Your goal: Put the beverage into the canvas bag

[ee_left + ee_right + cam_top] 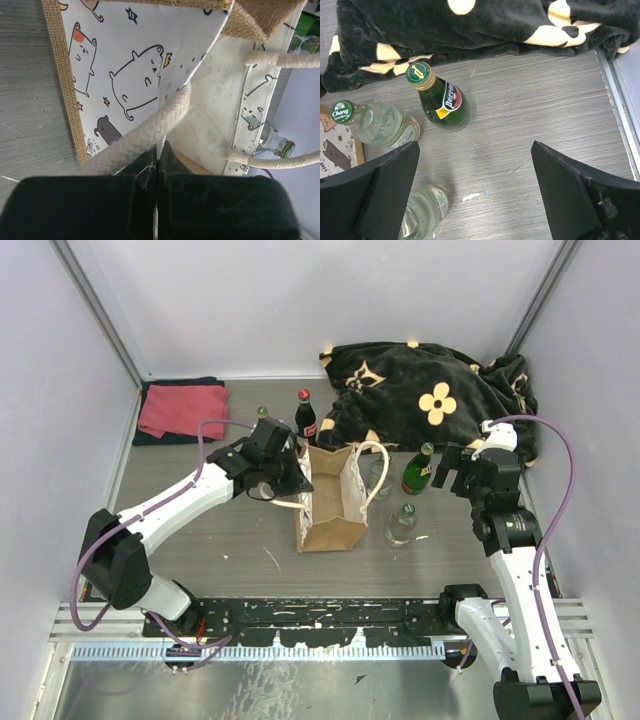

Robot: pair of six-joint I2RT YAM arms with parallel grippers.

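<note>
The canvas bag (328,512) stands upright mid-table, tan with cream rope handles (150,131) and cartoon-print outer sides. My left gripper (293,483) is shut on the bag's left rim, pinching the fabric edge (161,150) just under a handle. Beverage bottles stand to the bag's right: a green Perrier bottle (418,470) (442,100), a clear Chang bottle (380,478) (375,122) and another clear bottle (401,524) (422,210). My right gripper (447,472) (475,195) hangs wide open just right of the green bottle, holding nothing.
A dark cola bottle (305,418) and a small bottle (262,414) stand behind the bag. A black flower-print blanket (430,395) (485,25) fills the back right. A folded red towel (182,410) lies at the back left. A metal rail (615,95) edges the table's right side.
</note>
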